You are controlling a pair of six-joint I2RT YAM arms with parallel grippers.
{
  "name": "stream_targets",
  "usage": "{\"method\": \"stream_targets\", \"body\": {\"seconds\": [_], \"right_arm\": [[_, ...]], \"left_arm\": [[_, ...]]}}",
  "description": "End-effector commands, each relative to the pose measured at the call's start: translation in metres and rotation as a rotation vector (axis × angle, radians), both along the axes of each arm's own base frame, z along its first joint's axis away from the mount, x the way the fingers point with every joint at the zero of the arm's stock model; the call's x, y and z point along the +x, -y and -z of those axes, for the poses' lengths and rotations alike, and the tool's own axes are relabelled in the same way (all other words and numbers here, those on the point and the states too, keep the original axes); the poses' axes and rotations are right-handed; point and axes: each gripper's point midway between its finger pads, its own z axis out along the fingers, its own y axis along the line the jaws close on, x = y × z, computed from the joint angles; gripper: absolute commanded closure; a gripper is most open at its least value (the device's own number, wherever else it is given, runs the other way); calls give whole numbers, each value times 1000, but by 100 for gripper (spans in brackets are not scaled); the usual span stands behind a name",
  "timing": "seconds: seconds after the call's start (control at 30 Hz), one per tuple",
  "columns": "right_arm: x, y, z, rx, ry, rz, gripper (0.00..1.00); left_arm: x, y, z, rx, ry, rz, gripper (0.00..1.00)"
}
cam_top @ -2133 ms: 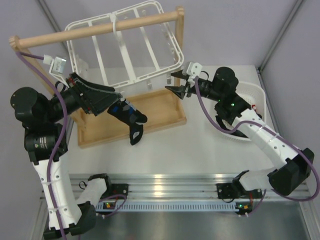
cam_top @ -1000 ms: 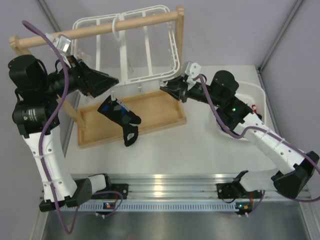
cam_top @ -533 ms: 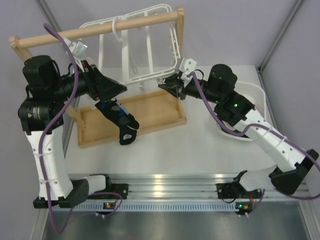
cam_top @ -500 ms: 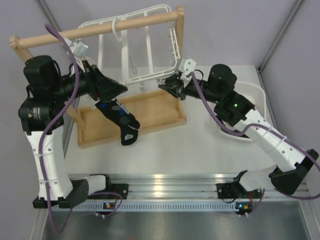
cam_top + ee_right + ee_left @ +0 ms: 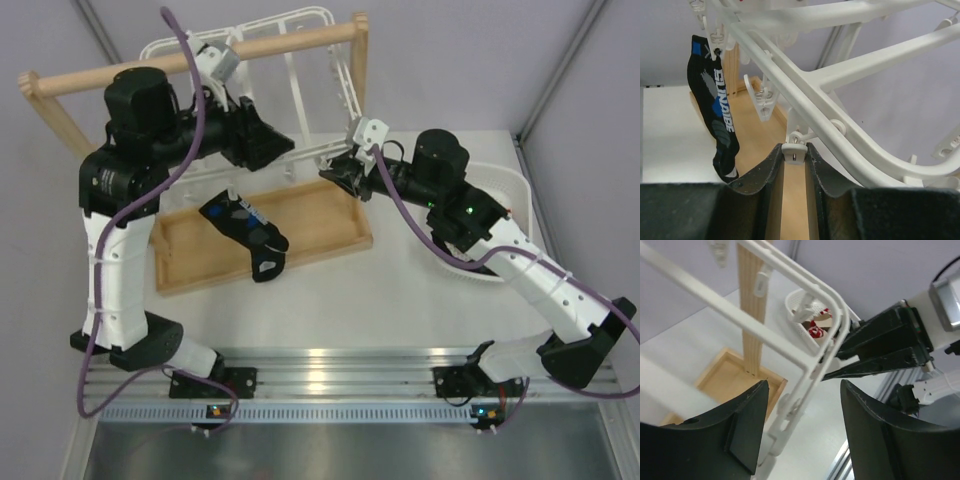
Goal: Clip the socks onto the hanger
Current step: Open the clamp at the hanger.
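Note:
The white hanger (image 5: 322, 14) hangs from a wooden rail. A black sock (image 5: 245, 230) with blue and white patches hangs from one of its clips over the wooden tray; it also shows in the right wrist view (image 5: 720, 120). My left gripper (image 5: 272, 150) is open and empty, its jaws on either side of the hanger's corner rail (image 5: 740, 317). My right gripper (image 5: 335, 175) is shut on a small white clip (image 5: 794, 152) dangling under the hanger's frame (image 5: 850, 130). The slim plain sock is out of view.
The light wooden rail stand (image 5: 200, 55) carries the hanger, with its tray base (image 5: 310, 215) below. A white basket (image 5: 510, 190) at the right holds a red and white item (image 5: 812, 330). The two grippers' tips are close together at the hanger's near edge.
My left arm has swung right, off the sock, to the hanger's lower edge. The sock stays hanging from its clip. My right gripper has kept its place at the clip.

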Motion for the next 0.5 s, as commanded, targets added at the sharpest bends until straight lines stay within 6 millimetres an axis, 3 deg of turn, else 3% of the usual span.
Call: {"method": "stream_targets", "body": {"seconds": [0.0, 0.1, 0.2, 0.33, 0.47], "right_arm": [[-3, -3, -19, 35, 37, -3, 100], [-4, -3, -19, 36, 38, -3, 100], [-4, -2, -20, 38, 39, -2, 100], [-10, -1, -19, 29, 57, -29, 100], [-17, 3, -21, 26, 73, -38, 100]], "left_arm": [[-23, 27, -19, 50, 155, 68, 36], [-47, 51, -9, 83, 158, 159, 41], [-59, 62, 18, 127, 91, 210, 43], [-58, 64, 46, 183, 10, 209, 43], [-44, 53, 53, 201, -2, 93, 43]]}}
